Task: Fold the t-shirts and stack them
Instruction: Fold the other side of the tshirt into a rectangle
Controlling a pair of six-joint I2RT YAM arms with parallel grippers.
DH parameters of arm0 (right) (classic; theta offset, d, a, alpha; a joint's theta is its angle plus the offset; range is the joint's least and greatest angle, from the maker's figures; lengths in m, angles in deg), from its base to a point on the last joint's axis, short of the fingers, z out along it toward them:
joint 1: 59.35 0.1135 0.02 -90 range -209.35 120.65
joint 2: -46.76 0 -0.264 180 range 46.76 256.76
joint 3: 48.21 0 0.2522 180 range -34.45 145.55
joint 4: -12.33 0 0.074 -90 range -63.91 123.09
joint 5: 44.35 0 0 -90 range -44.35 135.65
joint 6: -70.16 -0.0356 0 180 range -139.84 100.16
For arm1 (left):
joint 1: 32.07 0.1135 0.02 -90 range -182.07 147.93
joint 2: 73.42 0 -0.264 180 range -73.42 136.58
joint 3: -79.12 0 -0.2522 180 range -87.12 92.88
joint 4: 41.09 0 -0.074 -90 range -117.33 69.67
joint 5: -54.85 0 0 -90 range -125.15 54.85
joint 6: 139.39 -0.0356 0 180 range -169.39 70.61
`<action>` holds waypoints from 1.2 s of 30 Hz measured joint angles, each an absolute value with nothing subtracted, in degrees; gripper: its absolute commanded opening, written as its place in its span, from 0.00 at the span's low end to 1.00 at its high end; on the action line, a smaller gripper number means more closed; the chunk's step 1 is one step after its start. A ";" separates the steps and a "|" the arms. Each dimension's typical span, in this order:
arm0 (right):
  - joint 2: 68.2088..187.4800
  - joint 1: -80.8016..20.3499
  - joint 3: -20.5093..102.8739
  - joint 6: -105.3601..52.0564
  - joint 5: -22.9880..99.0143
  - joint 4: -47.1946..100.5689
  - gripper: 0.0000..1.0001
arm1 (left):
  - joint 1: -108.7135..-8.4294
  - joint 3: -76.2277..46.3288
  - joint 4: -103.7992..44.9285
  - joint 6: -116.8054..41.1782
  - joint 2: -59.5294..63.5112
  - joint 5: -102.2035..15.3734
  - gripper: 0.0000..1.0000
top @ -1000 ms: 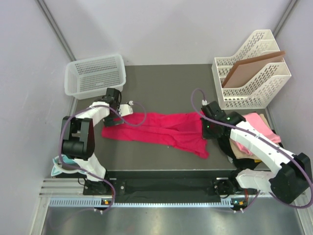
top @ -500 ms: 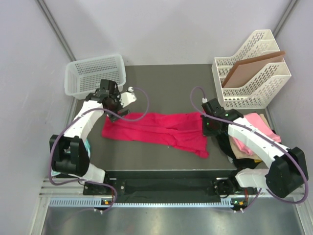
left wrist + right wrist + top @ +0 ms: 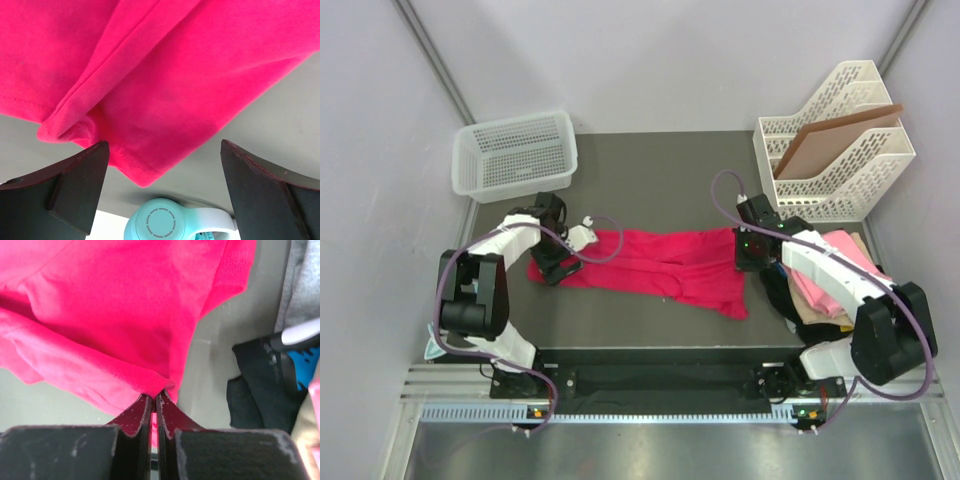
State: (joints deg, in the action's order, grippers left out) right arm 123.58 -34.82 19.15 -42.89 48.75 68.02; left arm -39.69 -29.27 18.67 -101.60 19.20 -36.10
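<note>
Right gripper (image 3: 154,407) is closed on a hem fold at the right end of the red shirt (image 3: 660,262). Left gripper (image 3: 162,155) hangs wide open, holding nothing, directly over the shirt's left corner. Shirt lies bunched lengthwise across the counter (image 3: 650,180); other shirts (image 3: 835,265) are piled at its right edge. Recommended: lower left gripper until both corner layers sit betw. the fingers, close fully, then lift w/ right in sync & pull taut before folding.
</note>
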 measured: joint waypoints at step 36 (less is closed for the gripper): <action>134.86 -16.92 38.45 -38.86 60.22 64.86 0.42 | -29.57 -18.13 22.03 -101.82 10.07 -45.96 0.99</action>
State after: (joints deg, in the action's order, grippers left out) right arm 134.86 -16.92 38.45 -38.86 60.22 64.86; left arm -29.57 -18.13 22.03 -101.82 10.07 -45.96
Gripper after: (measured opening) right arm 0.428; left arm 0.990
